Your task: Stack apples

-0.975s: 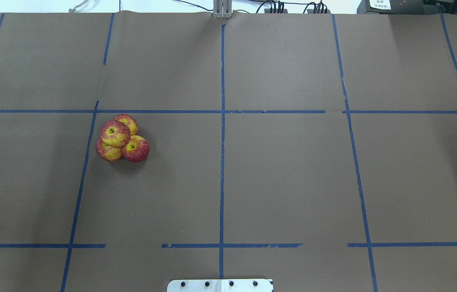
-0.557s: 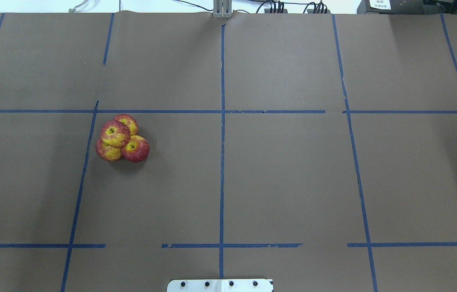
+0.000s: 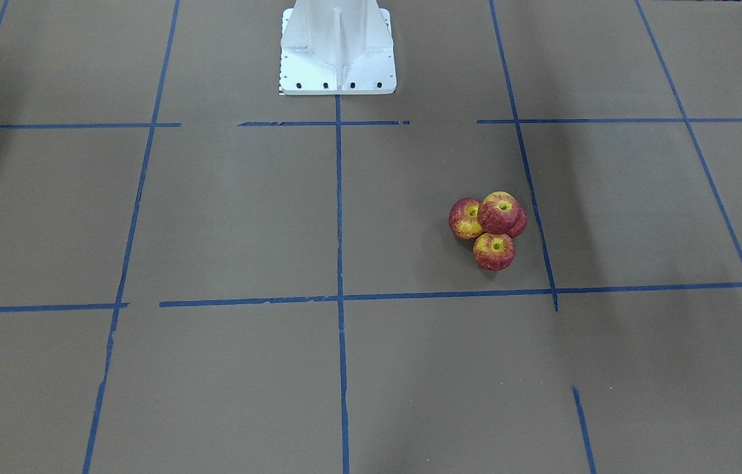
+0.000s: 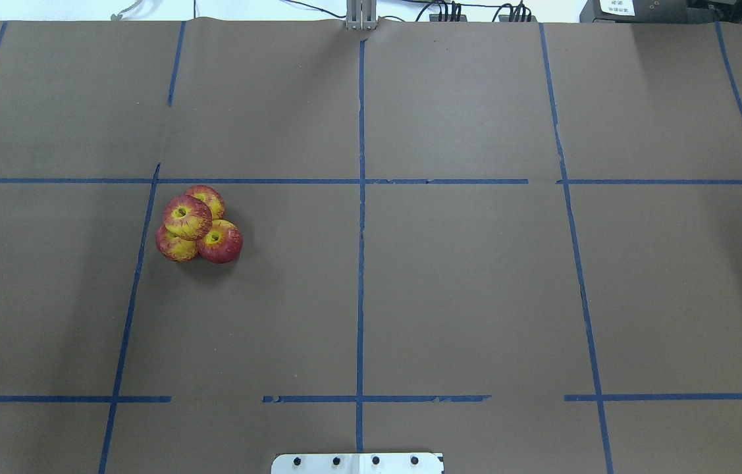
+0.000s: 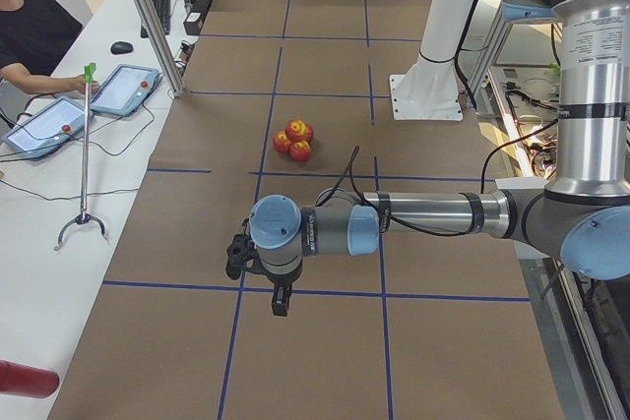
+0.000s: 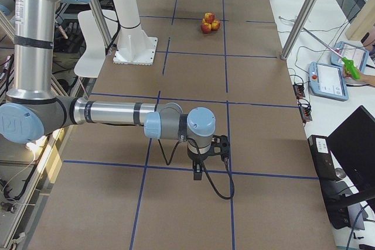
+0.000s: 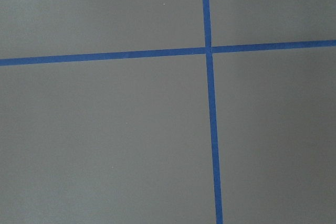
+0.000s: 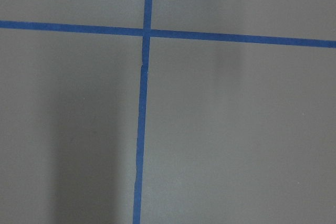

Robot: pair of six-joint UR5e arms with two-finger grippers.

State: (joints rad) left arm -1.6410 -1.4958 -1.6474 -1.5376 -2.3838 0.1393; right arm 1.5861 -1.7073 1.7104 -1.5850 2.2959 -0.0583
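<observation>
Apples (image 4: pixel 198 227) piled nearer your left arm (image 5: pixel 423 213), probably inboard of its jaws; jaw opening can't be told.

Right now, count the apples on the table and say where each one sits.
4, all on the robot's left side: a far apple, a near-left apple and a near-right apple on the table, and a top apple resting on them. None seems hidden.

Four apples (image 4: pixel 187 216): three at the bottom, one on top. Two arms: left arm (image 5: pixel 423 213), right arm (image 6: pixel 111 113). One white pedestal (image 3: pixel 338 46). Beside the worktop (image 5: pixel 325 361), two tablets (image 5: pixel 123 89), one mouse (image 5: pixel 120 47), one reacher stick (image 5: pixel 87 145), one person (image 5: pixel 30 31).
</observation>
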